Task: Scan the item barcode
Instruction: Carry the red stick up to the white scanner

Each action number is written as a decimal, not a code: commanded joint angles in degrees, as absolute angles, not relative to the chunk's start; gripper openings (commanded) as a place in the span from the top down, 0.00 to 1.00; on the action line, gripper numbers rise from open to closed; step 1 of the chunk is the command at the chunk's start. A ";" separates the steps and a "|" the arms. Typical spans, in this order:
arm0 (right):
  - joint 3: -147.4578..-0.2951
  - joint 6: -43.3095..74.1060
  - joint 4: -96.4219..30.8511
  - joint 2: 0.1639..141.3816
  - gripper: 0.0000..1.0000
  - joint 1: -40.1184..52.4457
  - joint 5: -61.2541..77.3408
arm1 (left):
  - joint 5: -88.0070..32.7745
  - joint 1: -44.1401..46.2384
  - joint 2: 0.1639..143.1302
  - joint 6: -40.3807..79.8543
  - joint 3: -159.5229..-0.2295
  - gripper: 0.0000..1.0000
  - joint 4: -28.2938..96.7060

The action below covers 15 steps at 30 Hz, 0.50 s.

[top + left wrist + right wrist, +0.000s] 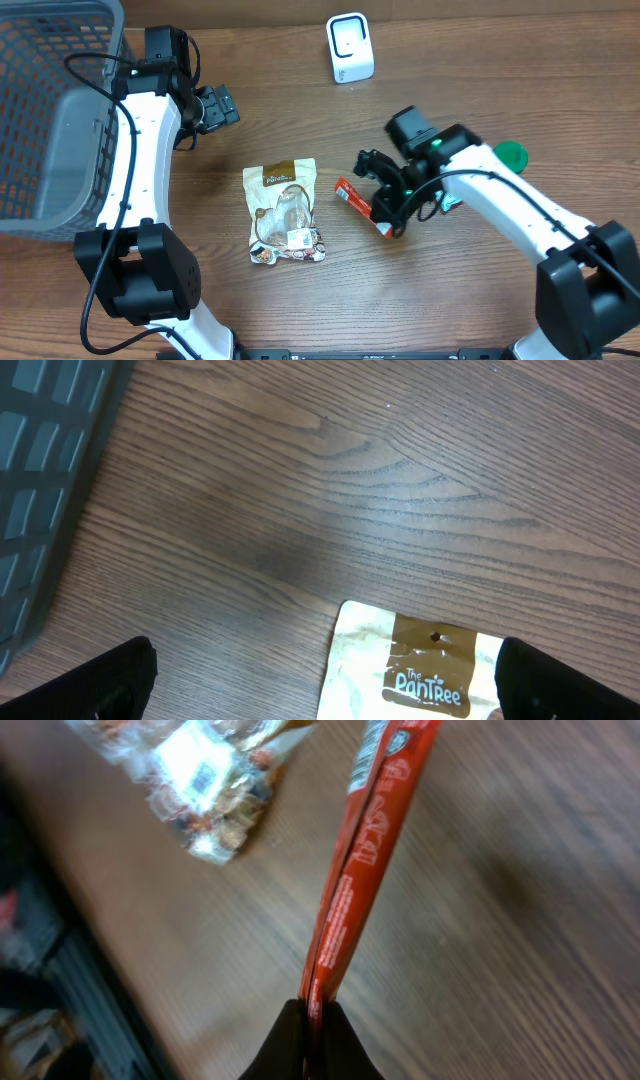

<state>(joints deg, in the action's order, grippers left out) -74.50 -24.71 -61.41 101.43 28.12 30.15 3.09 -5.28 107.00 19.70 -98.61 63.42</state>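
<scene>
Legibly, "The PanTree" pouch (420,665), red packet (365,850) clamped

Tabletop (480,60): brown, wood-grain pattern.
Basket (50,110), 9 o'clock: grey, grid mesh.
Scanner (350,47), 12 o'clock: white, grey-outlined face.
Packet (362,205): red, white lettering.
Pouch (284,212), centre: cream, brown header band, white label at its 5 o'clock corner.
Disc (511,155), 3 o'clock: green.
Arms (140,140): white links, black joints.

The basket (50,120) blocks the table's (520,60) far left corner, the snack bag (283,212) its middle; the far right corner lies open.
</scene>
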 commanded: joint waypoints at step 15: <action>-75.09 -60.34 -76.34 87.61 0.96 18.61 57.10 | 3.55 -5.21 107.50 19.29 -98.72 0.00 63.37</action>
